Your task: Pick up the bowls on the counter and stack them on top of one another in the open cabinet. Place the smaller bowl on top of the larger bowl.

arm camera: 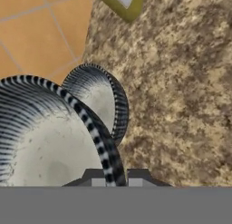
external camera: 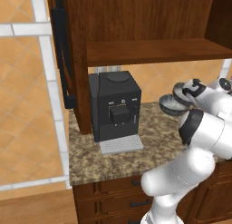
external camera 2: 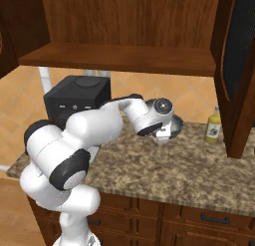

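My gripper (arm camera: 117, 178) is shut on the striped rim of a grey bowl (arm camera: 50, 146) with a pale inside, which sits close below the hand. A second lined grey bowl (arm camera: 97, 98) stands just beyond it on the granite counter (arm camera: 181, 105). I cannot tell which of the two is wider. In the right base view the gripper (external camera 2: 162, 135) hangs low over the counter (external camera 2: 189, 175) at the back, with a bowl (external camera 2: 175, 124) right behind it. The left base view has a bowl (external camera: 171, 105) beside the wrist. Above, the open cabinet's shelf (external camera: 149, 51) (external camera 2: 124, 58) is bare.
A black coffee machine (external camera: 115, 107) (external camera 2: 74, 98) stands on the counter left of the bowls. A yellow-green bottle (external camera 2: 214, 125) (arm camera: 122, 1) is to their right. The cabinet doors (external camera: 61, 51) (external camera 2: 239, 65) hang open on both sides. Drawers (external camera 2: 214, 217) run below the counter edge.
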